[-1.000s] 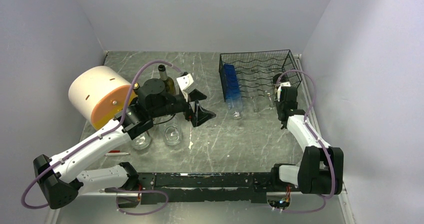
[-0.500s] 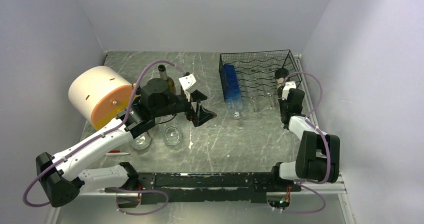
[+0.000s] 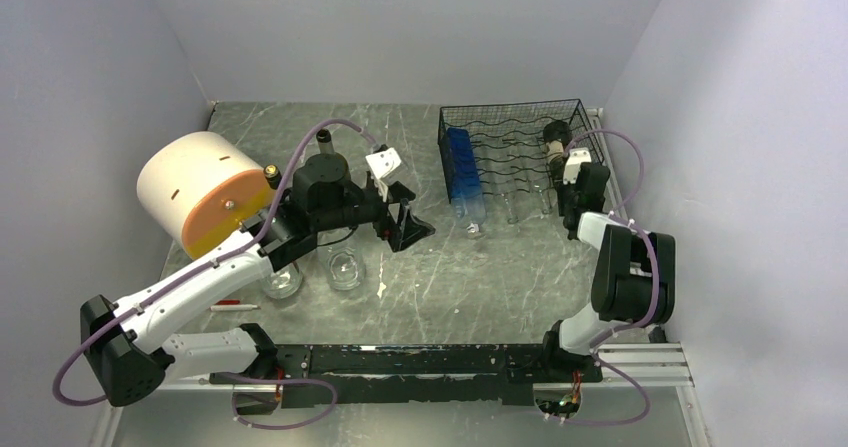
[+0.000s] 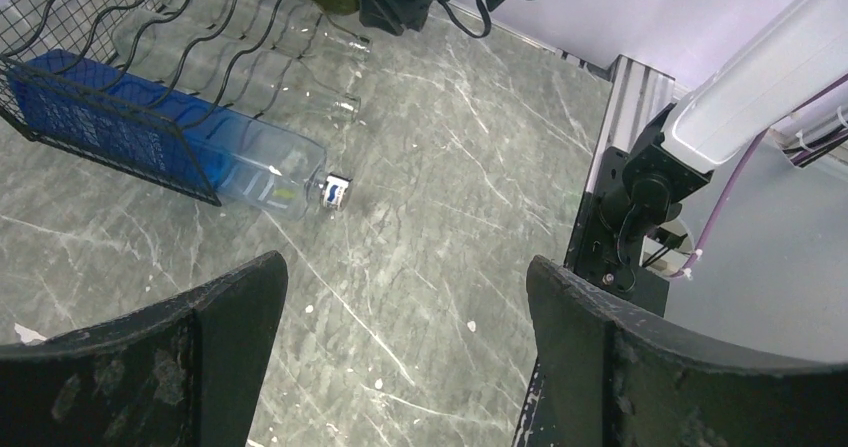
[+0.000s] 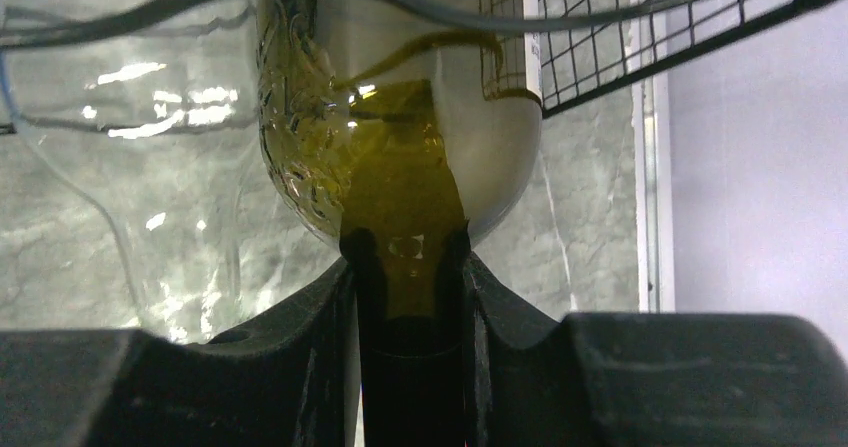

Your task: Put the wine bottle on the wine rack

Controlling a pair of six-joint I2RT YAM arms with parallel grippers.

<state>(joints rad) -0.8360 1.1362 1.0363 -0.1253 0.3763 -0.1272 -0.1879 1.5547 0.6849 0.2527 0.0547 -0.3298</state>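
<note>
My right gripper (image 5: 405, 267) clamps the wine bottle (image 5: 400, 147) by its neck, in the wine rack (image 3: 510, 135) at upper right; my left gripper (image 4: 400, 297) gapes wide.

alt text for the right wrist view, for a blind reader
The right end effector is shut on the neck of an olive-green wine bottle, whose body is partly inside the black wire wine rack. A clear glass bottle lies to its left, above the grey marbled table.
</note>
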